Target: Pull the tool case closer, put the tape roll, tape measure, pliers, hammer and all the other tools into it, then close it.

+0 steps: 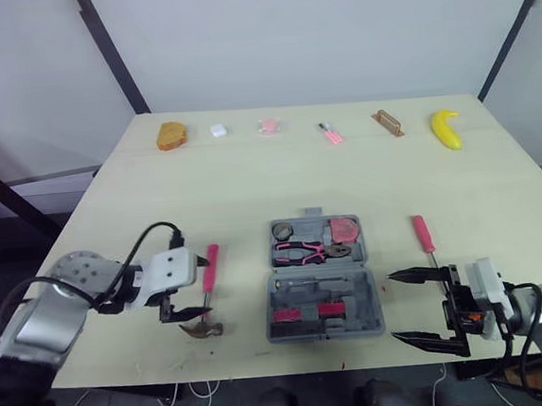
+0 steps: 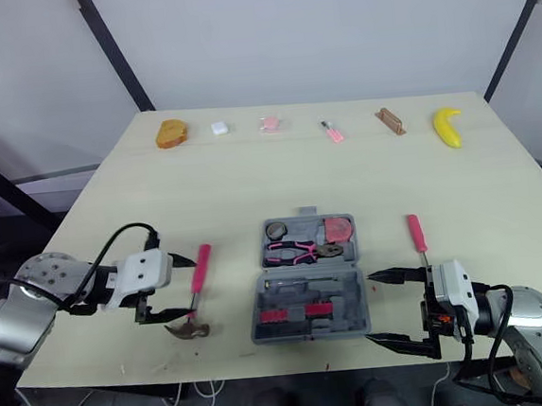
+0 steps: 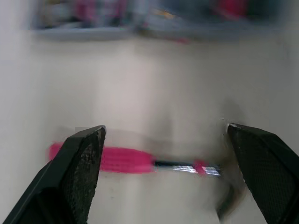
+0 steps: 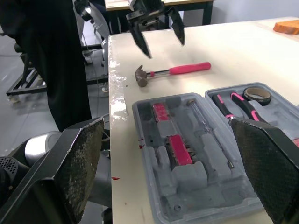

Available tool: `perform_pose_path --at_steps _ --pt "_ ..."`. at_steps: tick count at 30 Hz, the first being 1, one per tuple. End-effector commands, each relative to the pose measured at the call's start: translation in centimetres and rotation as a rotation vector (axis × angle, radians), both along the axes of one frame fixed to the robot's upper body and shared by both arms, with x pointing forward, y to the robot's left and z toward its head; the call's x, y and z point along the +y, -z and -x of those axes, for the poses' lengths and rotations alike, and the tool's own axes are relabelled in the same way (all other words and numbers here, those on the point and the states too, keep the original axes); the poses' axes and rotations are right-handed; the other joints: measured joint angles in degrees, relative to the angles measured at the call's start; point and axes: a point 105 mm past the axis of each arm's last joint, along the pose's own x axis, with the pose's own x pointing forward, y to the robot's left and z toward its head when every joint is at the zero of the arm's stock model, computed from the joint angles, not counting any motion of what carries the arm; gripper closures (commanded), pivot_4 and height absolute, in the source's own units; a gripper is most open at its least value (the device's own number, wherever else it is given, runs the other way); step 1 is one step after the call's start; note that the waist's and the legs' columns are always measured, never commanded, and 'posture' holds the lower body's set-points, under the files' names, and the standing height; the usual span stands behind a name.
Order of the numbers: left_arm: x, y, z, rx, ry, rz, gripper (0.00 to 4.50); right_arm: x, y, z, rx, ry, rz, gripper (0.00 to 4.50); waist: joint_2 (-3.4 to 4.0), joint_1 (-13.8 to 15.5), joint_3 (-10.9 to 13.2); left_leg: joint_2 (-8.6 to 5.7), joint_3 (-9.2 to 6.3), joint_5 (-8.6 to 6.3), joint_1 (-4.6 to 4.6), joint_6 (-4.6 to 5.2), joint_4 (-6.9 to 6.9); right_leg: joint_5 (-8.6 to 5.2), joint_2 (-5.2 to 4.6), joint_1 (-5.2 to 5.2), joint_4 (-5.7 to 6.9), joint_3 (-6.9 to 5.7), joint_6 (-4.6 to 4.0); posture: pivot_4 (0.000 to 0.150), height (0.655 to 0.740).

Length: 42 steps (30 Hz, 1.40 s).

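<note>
The grey tool case (image 1: 320,279) lies open at the table's front centre. Its far half holds a tape roll (image 1: 283,229), a red tape measure (image 1: 344,229) and pink-handled pliers (image 1: 299,251). Left of the case lies a pink-handled hammer (image 1: 209,282), head toward the front edge. My left gripper (image 1: 201,287) is open, its fingers hovering above the hammer, spread along its length. A pink screwdriver (image 1: 424,235) lies right of the case. My right gripper (image 1: 394,306) hovers open and empty at the case's front right corner, pointing at the case (image 4: 210,154).
Along the table's far edge sit an orange bread-like piece (image 1: 171,135), a white block (image 1: 218,130), a pink item (image 1: 267,126), a small pink tool (image 1: 330,133), a brown block (image 1: 387,122) and a banana (image 1: 447,129). The case is close to the front edge.
</note>
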Motion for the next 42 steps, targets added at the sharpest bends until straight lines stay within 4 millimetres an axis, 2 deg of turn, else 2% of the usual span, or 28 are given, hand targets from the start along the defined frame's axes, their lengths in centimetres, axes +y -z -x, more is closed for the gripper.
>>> perform_pose_path --at_steps 1,5,12,25,32,34,38,39,42 --pt "0.4 0.1 -0.2 0.013 0.190 -0.116 0.09 -0.1 -0.7 0.0 -0.044 0.000 -0.006 0.00 0.00 0.5 0.0 0.02 -0.02 0.00 -0.06 0.00 0.02 0.01 0.03 -0.03 0.00 -0.02 0.01 0.150 0.7400" --pt "0.1 0.2 -1.9 -0.004 0.402 -0.262 0.09 0.0 -0.8 0.1 -0.051 0.015 -0.009 0.00 -0.02 1.2 0.0 0.01 -0.13 0.01 -0.40 0.01 0.18 0.03 0.08 -0.28 0.11 -0.10 0.04 0.150 0.7400" --pt "0.6 0.4 -3.3 -0.002 0.589 -0.391 0.09 -0.4 -1.0 -0.1 -0.054 0.031 -0.003 0.00 -0.05 0.6 0.0 0.01 -0.11 0.00 -0.41 0.02 0.21 0.04 0.10 -0.29 0.12 -0.02 0.06 0.150 0.7400" --pt "-1.1 2.5 -3.5 0.017 0.911 -0.530 0.09 -0.2 -1.0 -0.1 -0.060 0.029 -0.002 0.00 -0.10 0.8 0.0 0.02 -0.13 0.00 -0.43 0.02 0.24 0.06 0.10 -0.29 0.13 -0.05 0.09 0.150 0.7400" --pt "-1.4 3.3 -3.9 0.005 0.961 -0.570 0.09 0.0 -0.9 0.0 -0.061 0.031 -0.004 0.00 -0.11 0.8 0.0 0.01 -0.14 0.00 -0.42 0.02 0.24 0.06 0.10 -0.28 0.15 -0.04 0.10 0.150 0.7400" --pt "-2.0 3.7 -3.8 -0.002 0.977 -0.539 0.47 0.1 -1.0 0.0 -0.063 0.034 -0.005 0.00 -0.11 0.9 0.0 0.01 -0.13 0.00 -0.40 0.02 0.24 0.06 0.09 -0.28 0.20 -0.04 0.10 0.150 0.7400" --pt "-2.6 4.5 -3.0 0.007 1.012 -0.473 1.92 0.0 -0.9 0.1 -0.064 0.044 -0.003 0.00 -0.10 0.8 0.0 0.01 -0.13 0.00 -0.38 0.02 0.27 0.06 0.08 -0.26 0.23 -0.04 0.10 0.150 0.7400" --pt "-2.8 4.8 -2.7 0.009 1.017 -0.442 2.43 0.0 -0.8 0.1 -0.064 0.047 -0.003 0.00 -0.09 0.8 0.0 0.00 -0.12 0.00 -0.36 0.02 0.27 0.06 0.08 -0.25 0.23 -0.03 0.10 0.150 0.7400" --pt "-2.2 5.2 -1.7 0.049 0.980 -0.380 3.44 0.0 -1.0 0.0 -0.068 0.060 -0.013 0.00 0.03 0.6 -0.1 0.00 -0.08 0.00 -0.31 0.02 0.27 0.06 0.08 -0.25 0.26 0.02 0.10 0.150 0.7400"
